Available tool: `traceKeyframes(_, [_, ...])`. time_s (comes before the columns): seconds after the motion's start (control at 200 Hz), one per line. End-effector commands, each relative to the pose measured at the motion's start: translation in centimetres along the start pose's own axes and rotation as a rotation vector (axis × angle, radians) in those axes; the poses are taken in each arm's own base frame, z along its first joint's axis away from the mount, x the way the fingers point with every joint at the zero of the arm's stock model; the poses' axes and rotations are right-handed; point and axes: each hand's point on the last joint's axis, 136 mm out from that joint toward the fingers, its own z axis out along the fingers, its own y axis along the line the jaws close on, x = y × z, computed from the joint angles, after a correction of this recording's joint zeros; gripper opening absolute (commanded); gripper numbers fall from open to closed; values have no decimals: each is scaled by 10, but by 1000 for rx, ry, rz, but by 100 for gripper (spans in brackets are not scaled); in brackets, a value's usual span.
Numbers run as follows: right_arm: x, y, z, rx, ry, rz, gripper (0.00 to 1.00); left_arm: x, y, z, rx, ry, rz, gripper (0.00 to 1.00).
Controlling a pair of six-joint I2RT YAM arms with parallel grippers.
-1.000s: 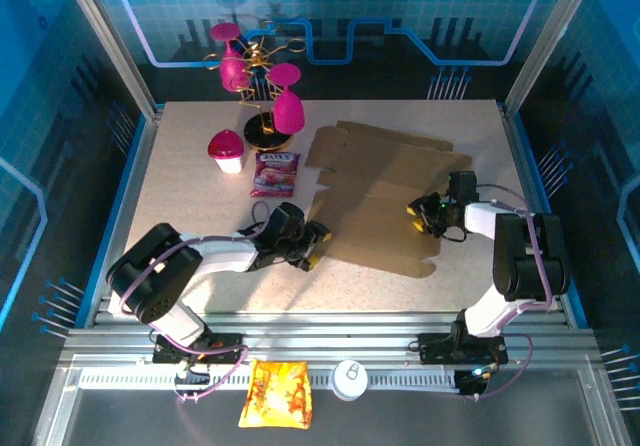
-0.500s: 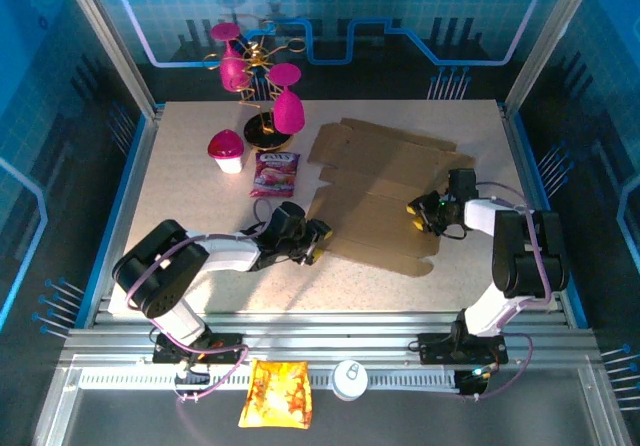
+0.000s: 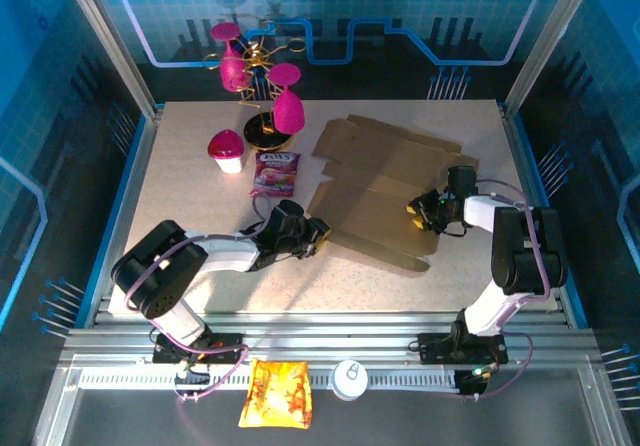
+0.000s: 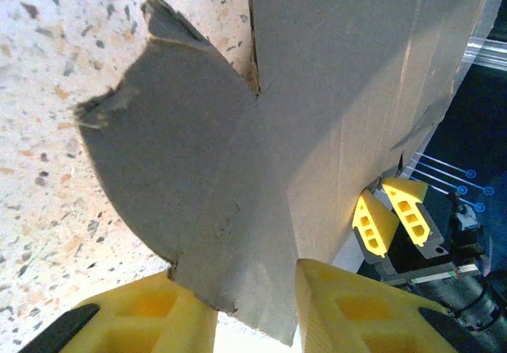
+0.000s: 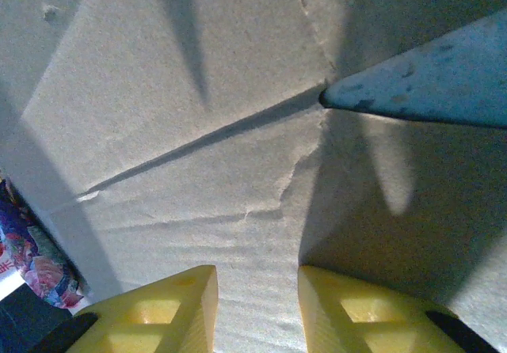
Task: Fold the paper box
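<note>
Brown paper box [image 3: 380,166] flap sits between left end effector [image 4: 253,290] jaws.

Count of items on table & near rail

There were: 1 paper box [image 3: 385,181]; 2 arms w/ 1 gripper each, i.e. left gripper [image 3: 318,234] & right gripper [image 3: 417,212]; 1 gold stand [image 3: 265,134] at far left w/ pink cups [image 3: 289,113] on it, at least 2, exact no. unclear; 1 pink-topped cup [image 3: 226,150]; 1 pink snack pkt [image 3: 274,173]; 1 yellow pkt [image 3: 275,394] & 1 white round item [image 3: 350,378] on near rail.
</note>
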Motion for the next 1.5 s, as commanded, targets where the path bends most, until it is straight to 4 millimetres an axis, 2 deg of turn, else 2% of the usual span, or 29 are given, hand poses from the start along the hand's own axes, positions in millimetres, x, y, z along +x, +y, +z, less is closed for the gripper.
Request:
traceKeyframes(0.0, [19,-29,9,110,74,34,34,-1,-13,6,43,2,36,28])
traceKeyframes(0.11, [19,-28,9,106,77,35,34,-2,-12,9,37,3,41,21])
traceKeyframes(0.22, [21,-27,8,102,80,40,35,-1,-21,10,51,7,54,0])
traceKeyframes(0.335, [17,-5,-8,68,30,-23,42,0,-44,2,84,1,95,0])
traceKeyframes(0.41, [11,17,-28,48,-27,-85,47,2,-62,-7,120,-6,128,0])
traceKeyframes(0.43, [11,17,-33,53,-36,-93,49,2,-66,-9,125,-8,131,0])
traceKeyframes(0.445, [7,30,-40,36,-58,-113,50,2,-69,-10,131,-9,133,0])
traceKeyframes(0.475, [5,38,-50,29,-83,-130,51,3,-76,-14,147,-10,136,0])
traceKeyframes(0.67, [1,84,-114,-17,-227,-225,62,8,-130,-31,242,-7,178,0])
traceKeyframes(0.81, [16,121,-159,-35,-320,-414,63,7,-169,-47,300,-18,215,0])
traceKeyframes(0.931, [46,143,-193,-30,-397,-630,61,6,-203,-61,350,-28,253,0])
traceKeyframes(1.061, [76,144,-220,-44,-421,-700,58,4,-235,-72,408,-29,270,0])
traceKeyframes(1.141, [81,138,-234,-30,-456,-708,58,2,-251,-77,427,-31,277,0])
traceKeyframes(1.311, [55,129,-266,-28,-540,-594,61,0,-284,-92,466,-30,294,0])
traceKeyframes(1.421, [35,126,-298,-30,-591,-454,67,0,-299,-96,477,-28,291,0])
traceKeyframes(1.496, [22,117,-317,-17,-625,-337,72,-2,-306,-98,485,-36,273,0])
